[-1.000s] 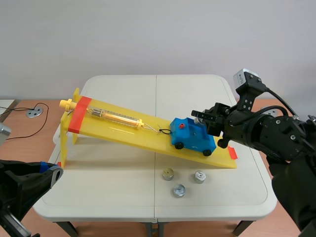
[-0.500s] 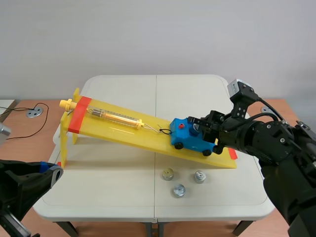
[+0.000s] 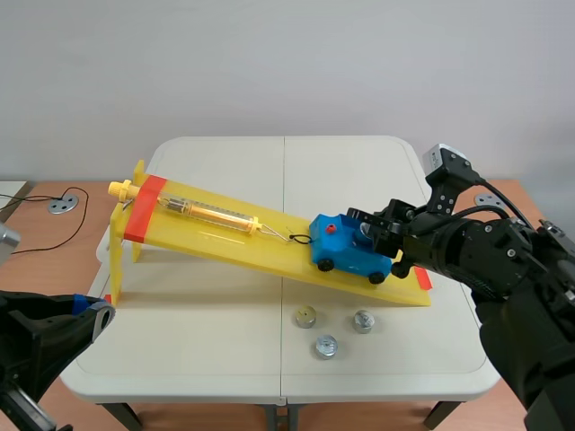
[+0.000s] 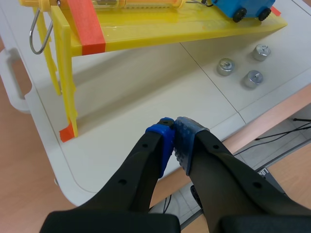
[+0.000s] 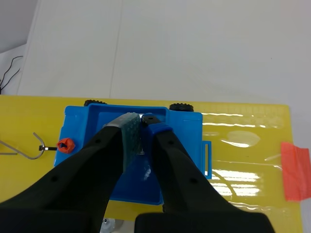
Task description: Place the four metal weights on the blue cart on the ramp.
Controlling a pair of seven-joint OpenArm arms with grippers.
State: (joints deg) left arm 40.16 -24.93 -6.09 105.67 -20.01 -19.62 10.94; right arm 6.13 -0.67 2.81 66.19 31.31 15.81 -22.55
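The blue cart (image 3: 346,251) stands low on the yellow ramp (image 3: 225,238), hooked to a spring scale (image 3: 208,213). My right gripper (image 3: 377,235) hangs over the cart's tray (image 5: 80,145), shut on a small metal weight (image 5: 144,117) that shows only as a silvery glint between the pads. Three metal weights lie on the table in front of the ramp: one on the left (image 3: 306,316), one on the right (image 3: 363,321), one nearest (image 3: 325,347). They also show in the left wrist view (image 4: 225,66). My left gripper (image 4: 174,137) is shut on nothing, low at the table's near-left corner.
The ramp's raised end rests on yellow legs (image 3: 115,260) at the left. A red tape band (image 3: 144,208) wraps the top and a red tag (image 3: 423,279) marks the foot. The white table's centre seam (image 3: 284,180) runs under the ramp. A cable (image 3: 54,211) lies on the wooden desk at left.
My right gripper has come down from above the cart's rear until it sits over the tray. The cart, the three loose weights and the left arm have not moved.
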